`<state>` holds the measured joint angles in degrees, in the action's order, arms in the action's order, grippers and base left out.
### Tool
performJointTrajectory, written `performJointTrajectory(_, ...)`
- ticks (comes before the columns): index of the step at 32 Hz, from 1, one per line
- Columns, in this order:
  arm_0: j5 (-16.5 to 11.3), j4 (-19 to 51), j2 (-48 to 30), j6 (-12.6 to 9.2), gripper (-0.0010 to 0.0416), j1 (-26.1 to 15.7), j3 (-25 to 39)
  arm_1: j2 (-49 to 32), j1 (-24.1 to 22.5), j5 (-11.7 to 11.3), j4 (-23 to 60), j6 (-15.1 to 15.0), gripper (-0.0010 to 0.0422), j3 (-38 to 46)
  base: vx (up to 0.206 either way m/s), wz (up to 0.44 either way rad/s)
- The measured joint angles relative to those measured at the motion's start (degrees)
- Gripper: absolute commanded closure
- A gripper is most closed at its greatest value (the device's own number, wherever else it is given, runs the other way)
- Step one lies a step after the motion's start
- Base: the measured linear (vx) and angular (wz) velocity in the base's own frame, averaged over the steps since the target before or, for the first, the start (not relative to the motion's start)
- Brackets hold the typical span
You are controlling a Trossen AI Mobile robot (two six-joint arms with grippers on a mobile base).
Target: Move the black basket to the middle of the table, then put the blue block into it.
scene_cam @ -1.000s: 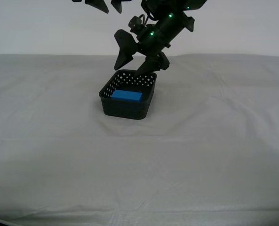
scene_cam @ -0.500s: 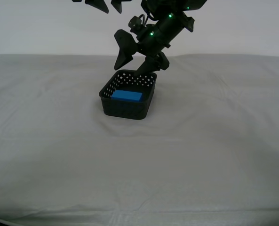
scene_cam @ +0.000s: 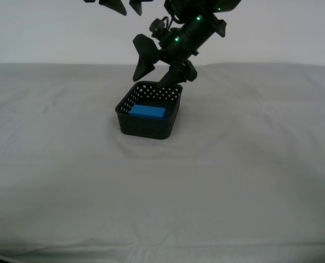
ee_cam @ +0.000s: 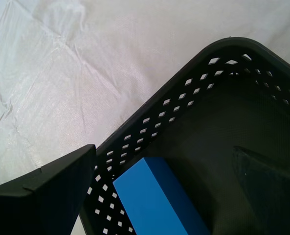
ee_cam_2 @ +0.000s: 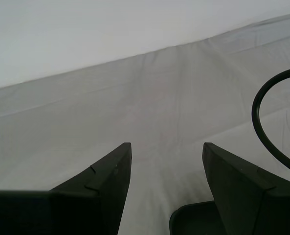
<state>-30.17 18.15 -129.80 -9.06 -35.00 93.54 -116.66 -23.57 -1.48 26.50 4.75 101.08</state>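
Soft, even light fills every view, and the cloth surface (scene_cam: 250, 181) reads pale and low in contrast. Below my first gripper (scene_cam: 161, 74) the basket (scene_cam: 149, 116) throws only a faint shadow. My second gripper (ee_cam_2: 167, 191) looks dark and slightly blurred close to its camera.

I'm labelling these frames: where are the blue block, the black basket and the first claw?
blue block (scene_cam: 147, 111): exterior view, middle of its top face.
black basket (scene_cam: 144, 126): exterior view, its near wall.
my first claw (scene_cam: 158, 74): exterior view, midway between the spread fingertips.
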Motion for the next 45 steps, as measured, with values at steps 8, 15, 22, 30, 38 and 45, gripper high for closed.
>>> performJointTrajectory(8,0.0,0.0,0.0,0.0,0.0018,0.0,0.0,0.0,0.0,0.0,0.0,0.0,0.0218,0.0,0.000,0.000)
performJointTrajectory(15,0.0,-0.1,0.0,0.0,0.0019,0.0,0.0,0.0,0.0,0.0,0.0,0.0,0.0218,0.0,0.000,0.000)
performJointTrajectory(22,0.0,-0.1,0.0,0.0,0.0019,0.0,0.0,0.0,0.0,0.0,0.0,0.0,0.0218,0.0,0.000,0.000)
performJointTrajectory(30,0.0,-0.1,0.0,0.0,0.0019,0.0,0.0,0.0,0.0,0.0,0.0,0.0,0.0218,0.0,0.000,0.000)
performJointTrajectory(38,0.0,-0.1,0.0,0.0,0.0019,0.0,0.0,0.0,0.0,0.0,0.0,0.0,0.0218,0.0,0.000,0.000)
performJointTrajectory(45,0.0,-0.1,0.0,0.0,0.0019,0.0,0.0,0.0,0.0,0.0,0.0,0.0,0.0218,0.0,0.000,0.000)
